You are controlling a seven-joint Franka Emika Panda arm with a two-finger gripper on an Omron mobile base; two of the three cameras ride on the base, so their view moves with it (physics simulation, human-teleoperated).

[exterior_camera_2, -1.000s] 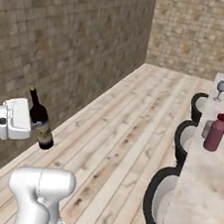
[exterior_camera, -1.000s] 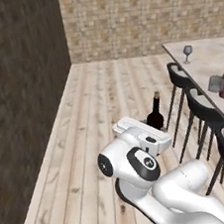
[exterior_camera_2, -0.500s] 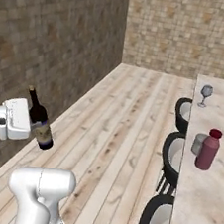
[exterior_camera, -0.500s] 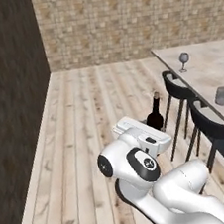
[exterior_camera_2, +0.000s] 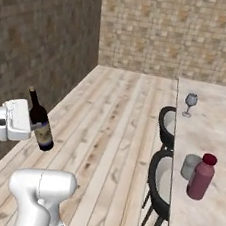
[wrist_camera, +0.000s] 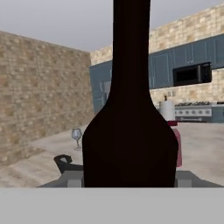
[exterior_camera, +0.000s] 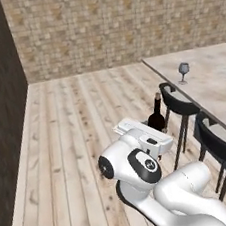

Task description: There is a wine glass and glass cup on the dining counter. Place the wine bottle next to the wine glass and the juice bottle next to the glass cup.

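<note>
Gripper (exterior_camera_2: pixel 33 124) pinching wine bottle (exterior_camera_2: pixel 39 121), carried upright over the floor at 9 o'clock of the tabletop (exterior_camera_2: pixel 220 119). Juice bottle (exterior_camera_2: pixel 200 176) stands beside glass cup (exterior_camera_2: pixel 190 166). Transport step; next, set wine bottle beside far wine glass (exterior_camera_2: pixel 190 103).

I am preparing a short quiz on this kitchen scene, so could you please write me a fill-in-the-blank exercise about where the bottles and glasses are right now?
1. The gripper is shut on the tall slim dark ____, held upright above the wooden floor.
2. The stout pinkish-maroon juice bottle with the dark red cap stands right beside the short clear ____.
3. The small stemmed wine glass stands on the beige marble-look ____.

Missing words: wine bottle; glass cup; dining counter.
</note>
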